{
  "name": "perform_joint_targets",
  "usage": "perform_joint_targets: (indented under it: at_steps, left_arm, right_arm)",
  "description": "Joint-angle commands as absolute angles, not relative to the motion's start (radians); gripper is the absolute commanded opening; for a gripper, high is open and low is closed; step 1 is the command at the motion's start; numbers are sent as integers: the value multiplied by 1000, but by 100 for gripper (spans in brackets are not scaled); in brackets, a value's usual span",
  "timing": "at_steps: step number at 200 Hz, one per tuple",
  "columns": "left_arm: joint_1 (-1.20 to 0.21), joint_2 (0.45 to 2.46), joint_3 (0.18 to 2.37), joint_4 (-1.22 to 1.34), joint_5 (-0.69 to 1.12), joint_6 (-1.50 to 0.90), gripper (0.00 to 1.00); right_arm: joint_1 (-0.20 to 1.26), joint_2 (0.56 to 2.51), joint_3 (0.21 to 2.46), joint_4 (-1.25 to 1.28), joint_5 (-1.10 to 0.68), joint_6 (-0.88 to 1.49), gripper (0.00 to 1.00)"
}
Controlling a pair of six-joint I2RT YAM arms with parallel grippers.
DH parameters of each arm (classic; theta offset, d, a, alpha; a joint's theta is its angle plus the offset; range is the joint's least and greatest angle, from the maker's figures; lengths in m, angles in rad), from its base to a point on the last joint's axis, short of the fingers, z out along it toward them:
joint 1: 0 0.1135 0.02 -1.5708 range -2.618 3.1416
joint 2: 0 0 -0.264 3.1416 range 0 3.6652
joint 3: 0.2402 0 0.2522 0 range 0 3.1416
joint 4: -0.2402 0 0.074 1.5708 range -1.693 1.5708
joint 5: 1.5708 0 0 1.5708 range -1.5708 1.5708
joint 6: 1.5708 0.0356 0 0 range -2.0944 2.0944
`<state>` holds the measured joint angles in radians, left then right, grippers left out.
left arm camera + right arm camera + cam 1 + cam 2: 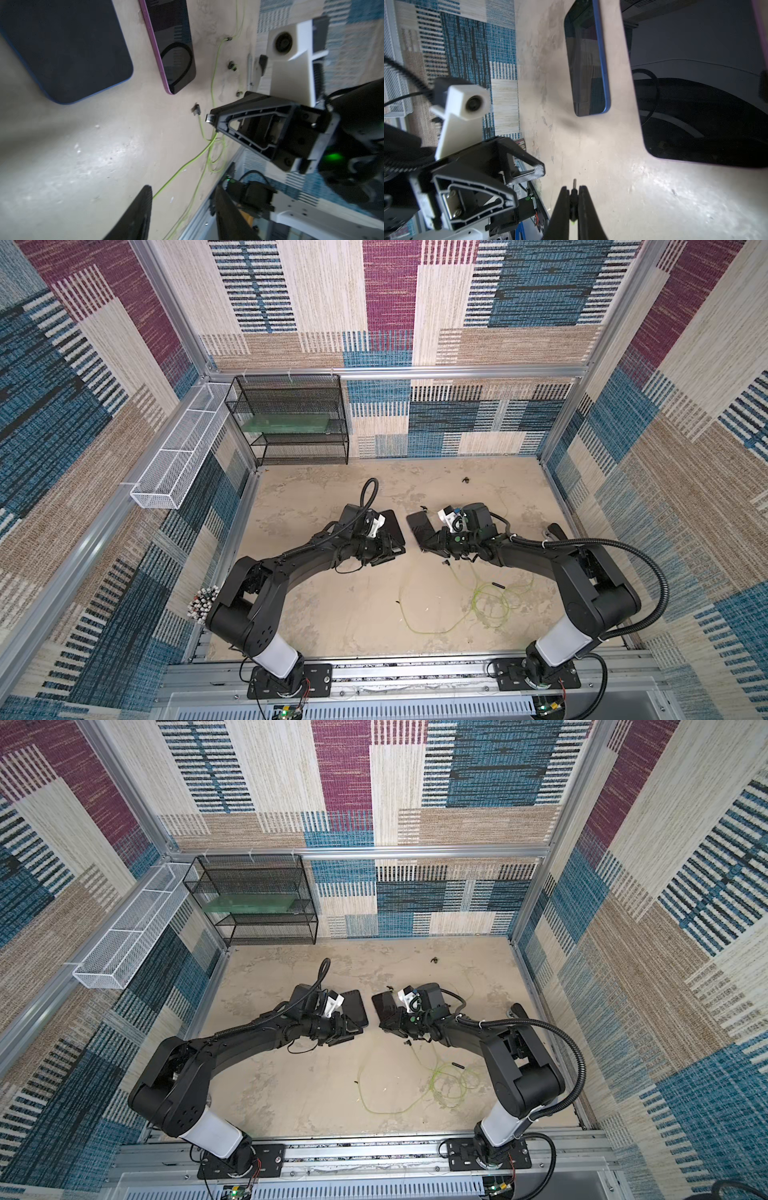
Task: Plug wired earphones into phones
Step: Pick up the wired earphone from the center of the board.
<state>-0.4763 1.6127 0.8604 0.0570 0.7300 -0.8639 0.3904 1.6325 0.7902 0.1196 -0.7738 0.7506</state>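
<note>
Two black phones lie side by side mid-table. The blue-edged one [394, 522] [62, 47] [588, 62] is by my left gripper. The purple-edged one [419, 523] [173, 45] [699, 116] is by my right gripper. My left gripper [390, 556] [184, 188] hangs open just off the blue phone's near end, with nothing between its fingers. My right gripper [427, 545] [573, 188] is shut on an earphone's black plug [573, 192], its metal tip pointing past the fingertips, a short way from the purple phone's near end. The pale green earphone cables [490, 601] [187, 164] loop on the table in front of it.
A black mesh shelf [291, 423] stands at the back left and a white mesh basket [178, 456] hangs on the left wall. A black earbud [465, 480] lies far back. One of the earphone cables curves across the front of the table.
</note>
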Motion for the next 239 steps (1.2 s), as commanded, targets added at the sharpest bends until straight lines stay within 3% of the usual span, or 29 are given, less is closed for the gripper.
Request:
perform_joint_targets:
  at_steps: [1,53,139,239]
  left_arm:
    - [-466,1642,808,545,858,-1206,48]
    - [-466,1734,745,876,822,-1398,29]
    - [-471,1726,738,856,821,-1347,27]
    - [-476,1729,732,880,823,-1365,13]
  right_arm:
    - [389,1613,775,242,-886,765,1]
    - [388,1611,676,575,-944,1001,2]
    - [393,1682,612,962,-928,1278,2]
    - [410,1721,613,998,-895,1296,3]
